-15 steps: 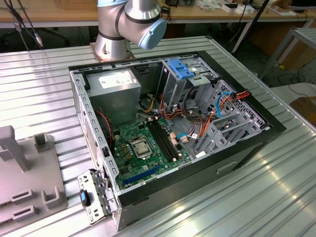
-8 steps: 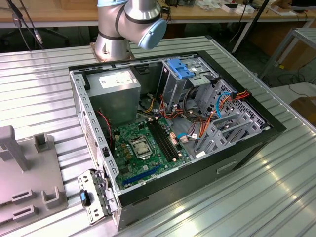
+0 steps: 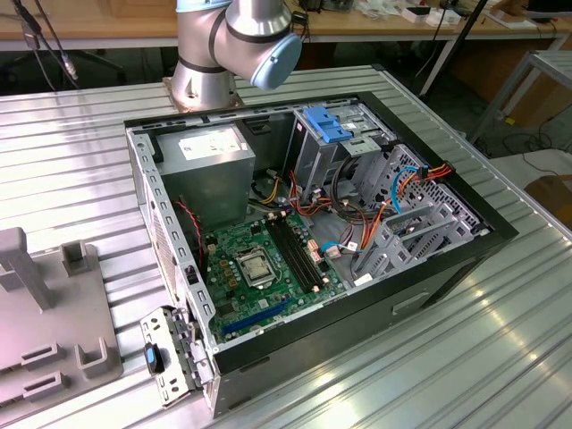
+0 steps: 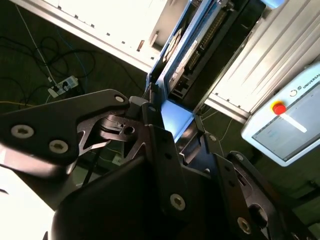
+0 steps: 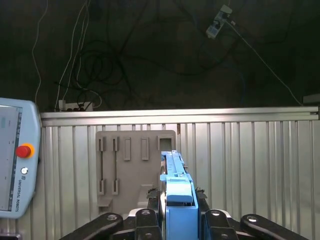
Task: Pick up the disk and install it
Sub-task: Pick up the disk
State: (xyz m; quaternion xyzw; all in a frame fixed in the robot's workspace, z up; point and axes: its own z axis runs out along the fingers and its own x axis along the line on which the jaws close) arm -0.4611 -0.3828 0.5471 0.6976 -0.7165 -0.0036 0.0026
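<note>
The disk (image 5: pixel 177 186) is a flat dark drive in bright blue carrier rails, seen edge-on in both wrist views. My gripper (image 5: pixel 177 202) is shut on it, with one black jaw against each side. In the second wrist view the disk (image 4: pixel 189 50) sticks out beyond the gripper (image 4: pixel 172 117). I hold it in the air above the ribbed metal table (image 5: pixel 250 165). The open computer case (image 3: pixel 313 223) lies on its side on the table in the exterior view, and a grey drive cage (image 3: pixel 420 219) sits at that view's right end.
A grey fixture plate (image 5: pixel 135 165) with slots lies on the table below the disk, and shows again as the fixture plate (image 3: pixel 45 331) at the exterior view's left. A teach pendant (image 5: pixel 15 160) with a red button rests near the table edge. The case holds a light-blue latch plate (image 3: pixel 326 123) and a grey power supply box (image 3: pixel 210 165).
</note>
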